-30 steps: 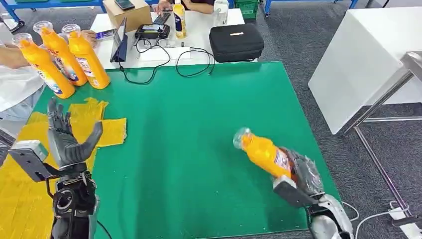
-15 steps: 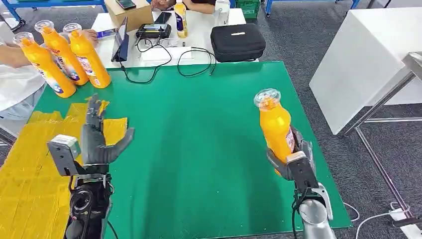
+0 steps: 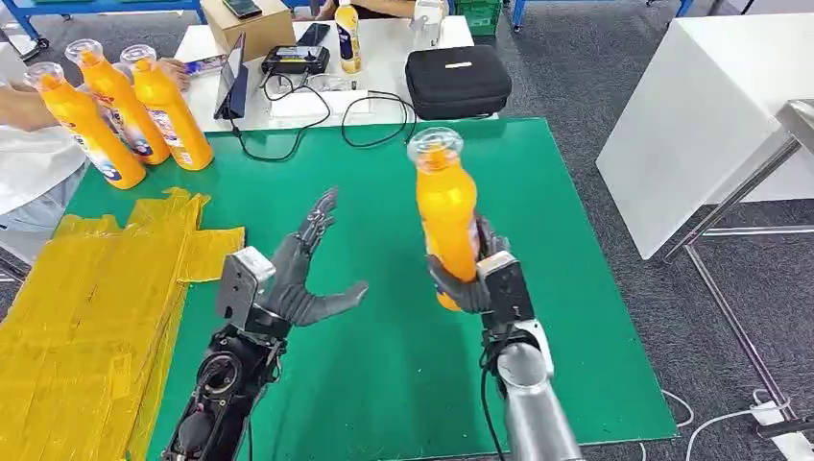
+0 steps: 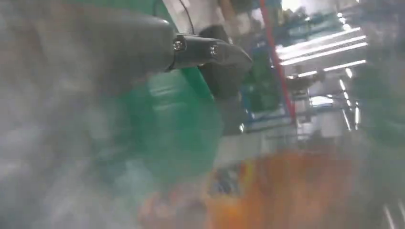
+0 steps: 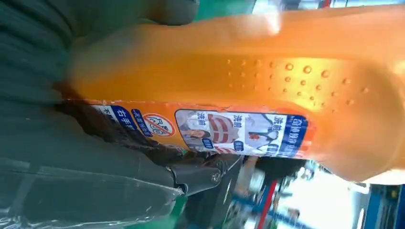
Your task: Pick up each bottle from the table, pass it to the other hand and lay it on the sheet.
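Note:
My right hand (image 3: 477, 279) grips the lower part of an orange bottle (image 3: 445, 213) and holds it upright over the middle of the green mat (image 3: 384, 192); close up, its label (image 5: 229, 131) faces the right wrist camera. My left hand (image 3: 299, 279) is open with fingers spread, a short gap to the left of the bottle, and touches nothing. The blurred left wrist view shows a finger (image 4: 210, 52) and an orange smear of the bottle (image 4: 286, 191). The yellow sheet (image 3: 86, 298) lies at the left. Three more orange bottles (image 3: 120, 110) stand at the mat's far left corner.
A person's arm (image 3: 24, 108) reaches in by the standing bottles. Behind the mat, a white table carries a black case (image 3: 456, 79), a tablet (image 3: 228, 88), cables and a small bottle (image 3: 347, 36). A white table (image 3: 710, 125) stands to the right.
My right hand lifted the bottle off the mat, turned it upright and carried it left toward the middle. My left hand swung right from over the sheet toward the bottle.

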Available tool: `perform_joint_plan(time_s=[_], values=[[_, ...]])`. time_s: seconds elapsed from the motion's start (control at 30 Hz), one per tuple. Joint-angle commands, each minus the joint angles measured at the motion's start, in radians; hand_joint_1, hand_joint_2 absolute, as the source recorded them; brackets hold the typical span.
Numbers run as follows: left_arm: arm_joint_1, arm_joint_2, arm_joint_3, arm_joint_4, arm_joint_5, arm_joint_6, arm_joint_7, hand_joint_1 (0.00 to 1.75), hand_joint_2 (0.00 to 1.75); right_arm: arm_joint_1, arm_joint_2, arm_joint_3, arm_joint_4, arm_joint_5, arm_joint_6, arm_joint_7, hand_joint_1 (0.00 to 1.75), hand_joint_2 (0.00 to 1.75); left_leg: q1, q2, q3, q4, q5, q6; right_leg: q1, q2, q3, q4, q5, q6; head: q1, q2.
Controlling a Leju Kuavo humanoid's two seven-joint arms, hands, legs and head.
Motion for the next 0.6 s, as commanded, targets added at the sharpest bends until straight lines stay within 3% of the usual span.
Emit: perform_joint_plan(time_s=[0.03,0.13,0.27,0.4,0.6], values=[[-0.079,0.030,-0.052,0.129,0.053,-0.012,0.015,0.00,1.75,-0.115,0.046,0.190,0.254,0.059,-0.054,-0.020,1.75,1.75,0.001,0.003,0.005,0.000,-0.002,-0.001,0.002,0.002,0.004,-0.001,-0.001,-0.001,0.000,0.000],[-0.094,0.027,-0.048,0.139,0.071,-0.014,0.024,0.00,1.75,-0.123,0.058,0.245,0.302,0.086,-0.094,-0.017,1.75,1.75,0.001,0.002,0.006,0.000,-0.003,-0.001,0.002,0.002,0.006,-0.001,-0.002,0.000,0.000,0.000],[-0.102,0.026,-0.035,0.155,0.107,0.002,0.034,0.00,1.75,-0.117,0.058,0.445,0.388,0.099,-0.210,-0.032,1.75,1.75,0.001,0.002,0.004,-0.001,-0.001,-0.001,0.001,0.002,0.003,-0.001,-0.001,0.000,0.000,0.000],[-0.102,0.026,-0.031,0.158,0.112,0.004,0.034,0.00,1.75,-0.125,0.057,0.463,0.404,0.101,-0.215,-0.034,1.75,1.75,0.001,0.001,0.004,-0.001,-0.002,-0.001,0.002,0.001,0.004,-0.001,-0.001,-0.001,0.000,0.000],[-0.109,0.025,-0.002,0.192,0.163,0.009,0.040,0.00,1.75,-0.133,0.058,0.590,0.489,0.135,-0.290,-0.062,1.75,1.75,0.000,0.000,0.002,-0.001,-0.001,-0.001,0.001,0.000,0.002,-0.001,-0.001,0.000,0.000,0.000]])
